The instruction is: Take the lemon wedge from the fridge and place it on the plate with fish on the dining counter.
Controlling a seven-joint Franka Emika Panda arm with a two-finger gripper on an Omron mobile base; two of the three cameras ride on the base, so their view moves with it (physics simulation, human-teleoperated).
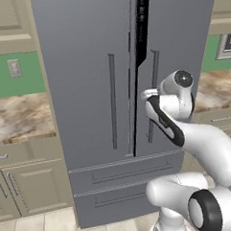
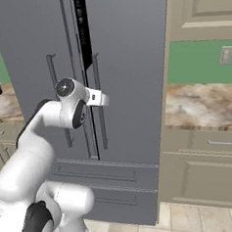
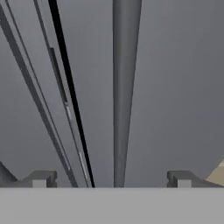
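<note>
The tall grey fridge (image 1: 86,66) (image 2: 129,63) stands straight ahead, both doors shut, with a narrow dark display panel at the top. My gripper (image 3: 111,179) (image 1: 148,93) (image 2: 101,98) is in front of and still short of the right door's long vertical handle (image 3: 126,87) (image 1: 156,72) (image 2: 97,80). In the hand view the handle runs up between my two fingertips (image 3: 41,179), which stand wide apart and open on either side of it. The left door's handle (image 1: 113,98) is beside it. The lemon wedge is hidden inside the fridge. The plate with fish and the dining counter are out of view.
Wall counters with marbled tops (image 1: 19,117) (image 2: 200,104) over beige cabinets (image 1: 30,184) (image 2: 205,175) flank the fridge. Two fridge drawers (image 1: 120,177) lie below the doors. Tiled floor (image 2: 194,220) is in front.
</note>
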